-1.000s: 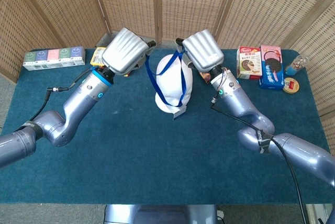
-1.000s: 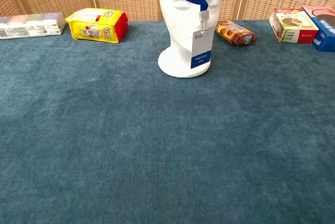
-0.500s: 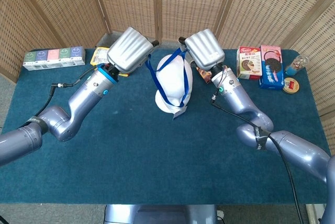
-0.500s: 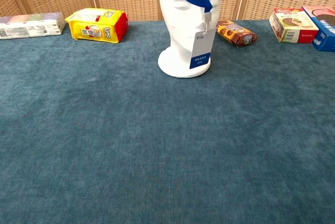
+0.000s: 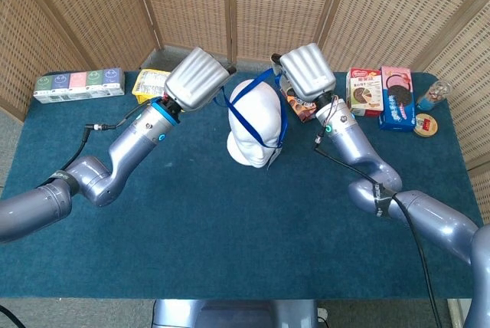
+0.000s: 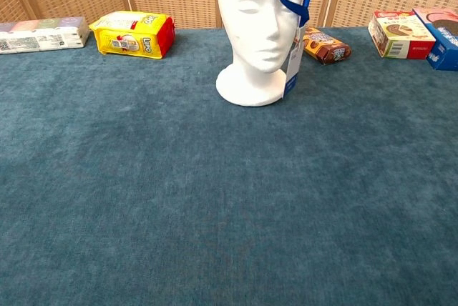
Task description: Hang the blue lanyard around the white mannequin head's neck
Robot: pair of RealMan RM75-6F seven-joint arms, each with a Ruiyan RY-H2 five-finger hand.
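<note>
At the far centre of the teal table (image 5: 191, 221) stands the white mannequin head (image 5: 255, 125), face toward the near edge, w/ the blue lanyard (image 5: 253, 113) looped across its crown. From the head view we see the strap stretched wide: one end runs up-left to our left hand (image 5: 197, 77), the other up-right to our right hand (image 5: 306, 71), so the loop spans over the top of the head and hangs down its right side. Chest view shows the strap crossing the forehead diagonally and dropping past the right cheek, w/ the white badge card (image 6: 292, 70) dangling edge-on beside the neck, just above the base. The lanyard isn't around the neck yet; it sits high, on the head.

Both hands hover above and just behind the head, backs toward the camera. Each holds a strap end, fingers curled under; exact finger contact is hidden by the knuckle covers.

Elsewhere on the table: a yellow snack pack (image 6: 134, 33) far left, a row of tissue packs (image 5: 79, 85) farther left, a brown biscuit pack (image 6: 322, 43) just right of the head, a biscuit box (image 5: 364, 92) and a pink-blue box (image 5: 398, 98) far right, plus a small jar (image 5: 433, 96) and a round tin (image 5: 426, 125) near the right edge.
</note>
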